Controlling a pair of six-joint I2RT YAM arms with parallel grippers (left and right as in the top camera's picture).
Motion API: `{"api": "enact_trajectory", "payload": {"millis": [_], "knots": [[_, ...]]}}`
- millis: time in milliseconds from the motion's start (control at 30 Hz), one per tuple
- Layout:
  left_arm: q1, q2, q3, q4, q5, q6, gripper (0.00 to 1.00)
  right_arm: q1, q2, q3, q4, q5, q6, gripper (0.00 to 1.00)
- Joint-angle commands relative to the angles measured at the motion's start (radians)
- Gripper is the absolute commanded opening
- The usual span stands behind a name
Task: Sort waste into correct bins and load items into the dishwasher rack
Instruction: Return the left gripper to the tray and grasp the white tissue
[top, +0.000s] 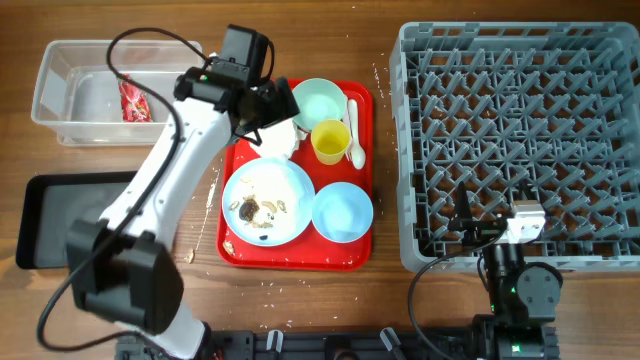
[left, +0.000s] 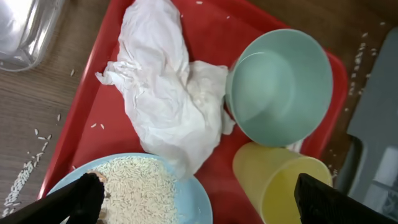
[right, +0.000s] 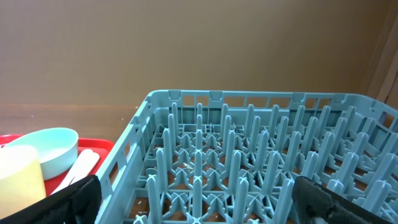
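**Left arm over napkin on tray, both grippers empty**

Crumpled white paper napkin (left: 168, 106) lies on the red plastic serving tray (top: 290, 262), upper left part of it, touching the pale green round bowl (left: 280, 87) and running down to the rim of the round light blue plate (top: 268, 200). Left gripper (left: 199, 199) hangs right above it, jaws wide apart, nothing between them. It looks lined up for a napkin pick: the napkin is the loose waste nearest the bins.

Plate holds brown and white food scraps (top: 255, 210) plus a rice pile (left: 134, 180), so it likely needs emptying before racking. Small yellow plastic cup (top: 331, 140) sits just right of the napkin, the white plastic spoon (top: 353, 130) beside it, and a second bowl, pale blue (top: 343, 212), is at the tray's lower right. All dishes are on the tray, none racked yet.

Red shiny wrapper (top: 133, 100) is already inside the clear rectangular plastic box (top: 60, 95), upper left of frame. Flat black rectangular tray (top: 60, 215) at lower left shows nothing in it.

Large grey plastic dishwasher rack (top: 520, 140) fills the right side, with no items seen on its pegs. Right gripper (right: 199, 199) is parked at the rack's lower edge, jaws apart and empty; probably waiting out of the left arm's way. Rice crumbs are scattered on the table near the tray.
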Motion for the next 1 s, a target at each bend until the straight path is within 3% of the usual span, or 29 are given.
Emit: {"api": "enact_trajectory", "payload": {"millis": [0,200,367,467,867,967], "knots": [[0.000,0.070,-0.003,0.001,-0.017,-0.051,1.00,-0.007,-0.005,-0.002,0.003,0.005,-0.012,1.00],[0.000,0.105,-0.003,0.047,-0.034,-0.051,0.99,-0.007,-0.005,-0.002,0.003,0.005,-0.013,1.00],[0.000,0.181,-0.003,0.059,-0.122,-0.110,0.69,-0.007,-0.005,-0.002,0.003,0.005,-0.012,1.00],[0.003,0.224,-0.003,0.101,-0.122,-0.126,0.61,-0.007,-0.005,-0.002,0.003,0.005,-0.013,1.00],[0.003,0.341,-0.003,0.191,-0.122,-0.154,0.54,-0.007,-0.005,-0.002,0.003,0.005,-0.012,1.00],[0.005,0.356,-0.003,0.189,-0.122,-0.154,0.45,-0.007,-0.005,-0.002,0.003,0.005,-0.012,1.00]]}}
